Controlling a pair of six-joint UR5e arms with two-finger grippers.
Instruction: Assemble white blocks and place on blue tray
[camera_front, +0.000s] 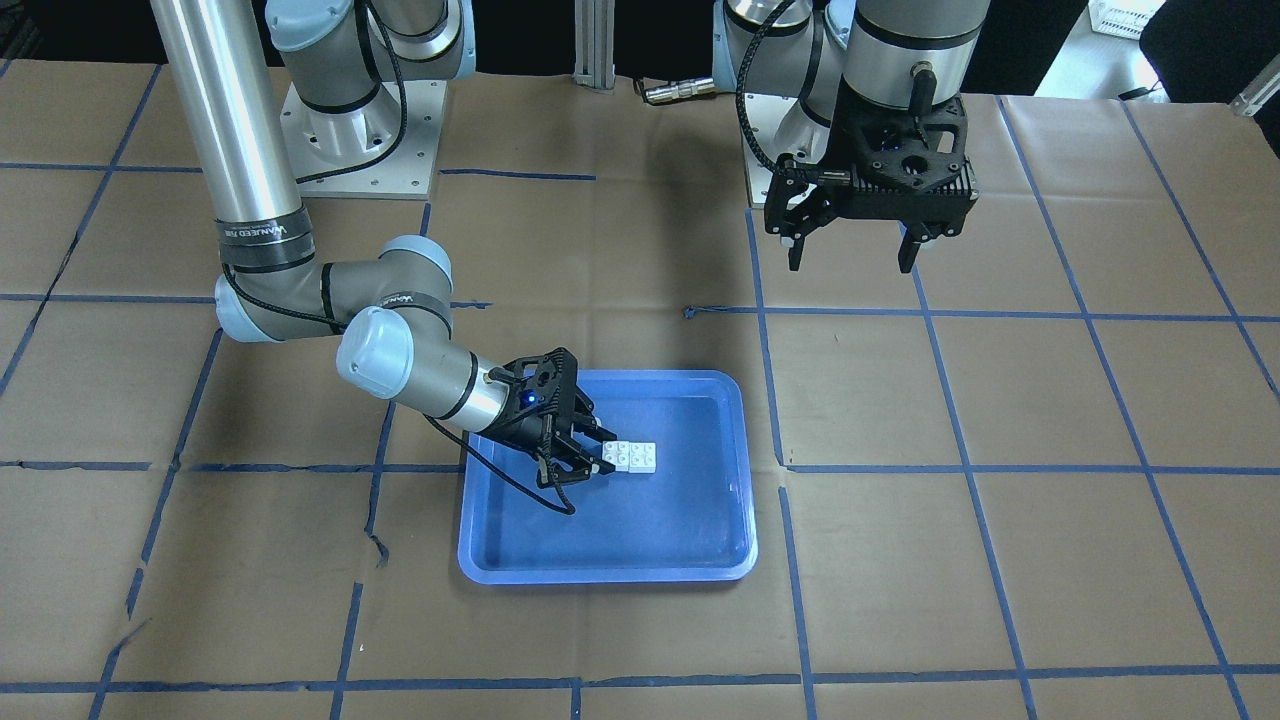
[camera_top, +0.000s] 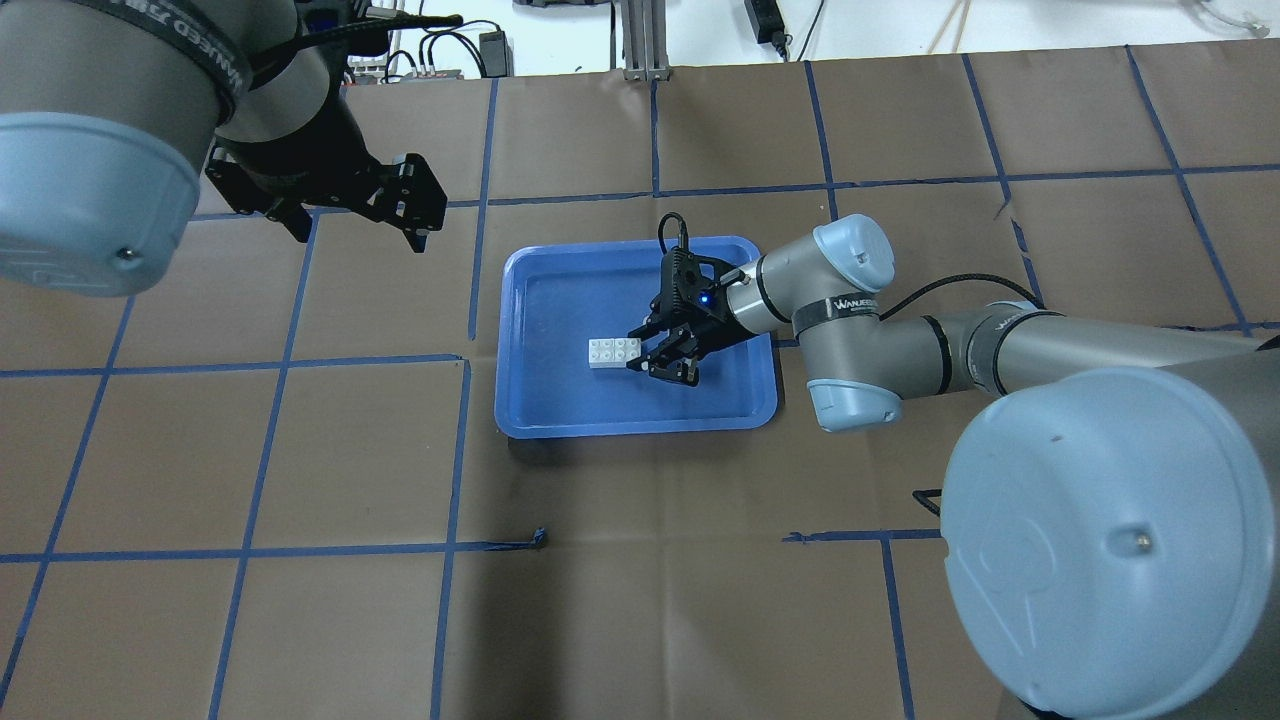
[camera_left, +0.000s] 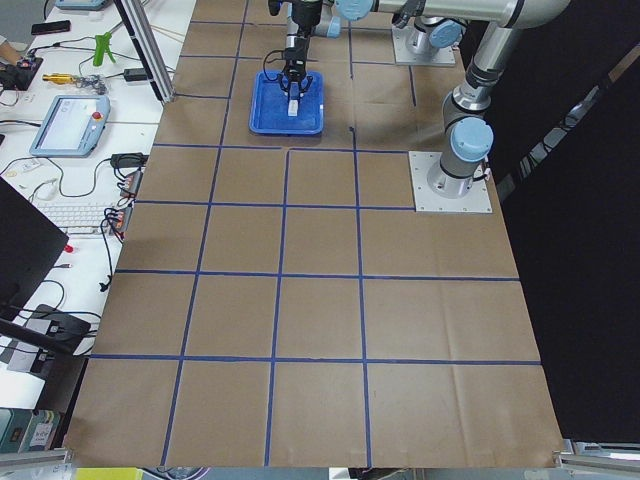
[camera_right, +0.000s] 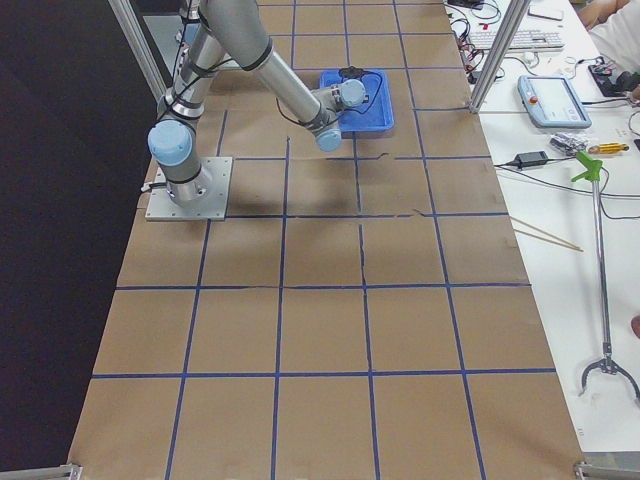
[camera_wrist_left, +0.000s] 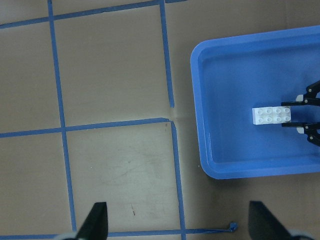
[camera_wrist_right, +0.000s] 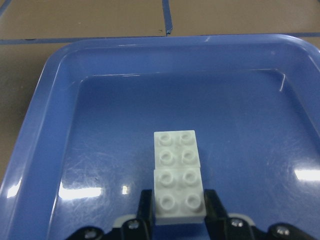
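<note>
The two white blocks (camera_front: 632, 456) lie end to end, studs up, on the floor of the blue tray (camera_front: 600, 575). They also show in the overhead view (camera_top: 614, 351) and the left wrist view (camera_wrist_left: 271, 115). My right gripper (camera_front: 603, 462) reaches low into the tray, and its fingers are opening at both sides of the nearer block (camera_wrist_right: 179, 200). The farther block (camera_wrist_right: 176, 147) lies free in front. My left gripper (camera_front: 850, 255) hangs open and empty, high over bare table away from the tray (camera_top: 640, 428).
The table is covered in brown paper with a blue tape grid (camera_top: 460, 360). The arm bases (camera_front: 360, 140) stand at the robot's side. Outside the table there are monitors, cables and a grabber tool (camera_right: 600, 300).
</note>
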